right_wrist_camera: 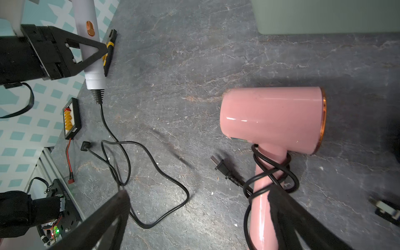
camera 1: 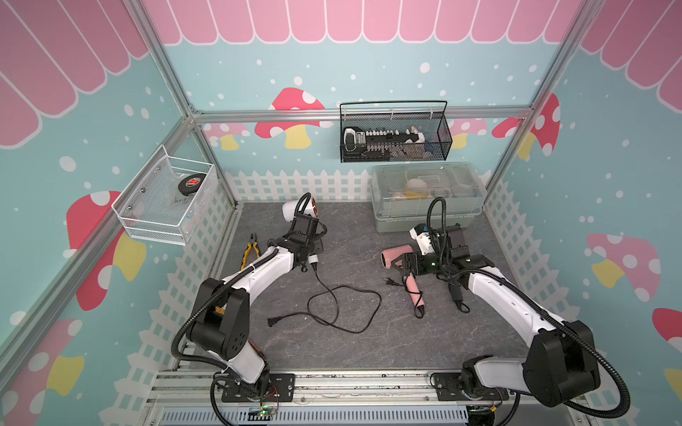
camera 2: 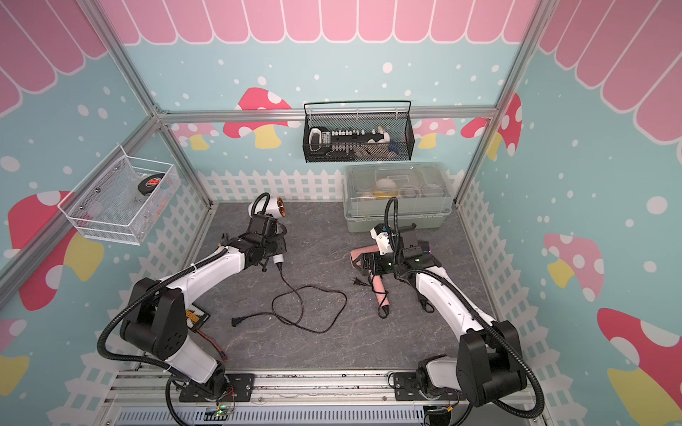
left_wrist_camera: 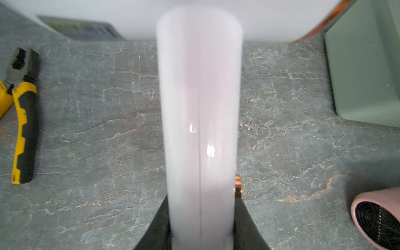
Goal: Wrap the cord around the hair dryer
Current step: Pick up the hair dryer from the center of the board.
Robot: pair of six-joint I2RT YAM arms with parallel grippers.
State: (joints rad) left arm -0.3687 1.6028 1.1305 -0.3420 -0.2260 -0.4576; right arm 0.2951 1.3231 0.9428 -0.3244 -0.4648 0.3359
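The left end effector (left_wrist_camera: 201, 203) is clenching the handle (left_wrist_camera: 199, 108) of the white hair dryer (camera 1: 289, 213), which is held up toward 11 o'clock above the grey surface (camera 1: 369, 343), its head pointing to the far wall and its handle running back toward 6 o'clock. From the end of that handle the black cord (right_wrist_camera: 121, 142) is trailing loose, not wound on the dryer, and is lying in open loops over the middle of the surface toward 7 o'clock, ending in a plug (camera 1: 272, 321) that is resting flat at about 8 o'clock. The right end effector (right_wrist_camera: 198, 198) is standing released with its jaws spread wide, hovering over the pink hair dryer (right_wrist_camera: 270, 116), which is lying on its side just toward 2 o'clock from the centre. One of its fingers (right_wrist_camera: 303, 220) is crossing in front of the pink handle; whether it is touching cannot be told. A second cord (right_wrist_camera: 272, 164) is lying wound around the pink handle. Yellow pliers (left_wrist_camera: 22, 129) are lying at 10 o'clock, and a lidded container (camera 1: 424, 223) is standing at 1 o'clock.
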